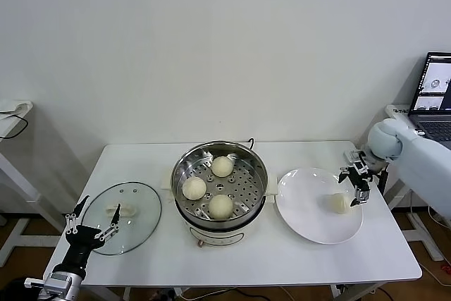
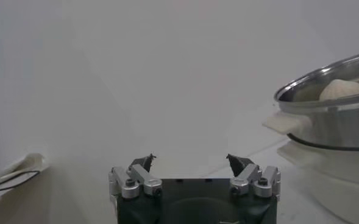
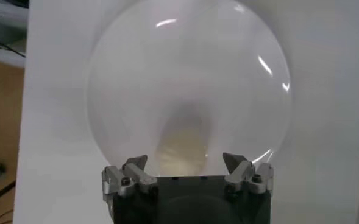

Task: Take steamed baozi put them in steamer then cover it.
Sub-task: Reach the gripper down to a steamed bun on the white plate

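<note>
The last baozi lies on the white plate, directly under the right gripper, whose fingers are spread wide and hold nothing; the bun sits just below and between the tips, not yet pinched. Three more baozi already rest on the perforated tray of the steamer, well off to the fingers' inner side, so the step in hand looks like the pick of the fourth bun. The next move likely calls for a short drop until the tips straddle the bun, then a soft close, since the dough would dent easily. The right arm reaches in from the table's edge with its wrist bent downward over the plate's outer half. The left gripper is parked at the near rim of the glass cover, fingers fully apart and empty, the cover's handle just beyond its tips.
</note>
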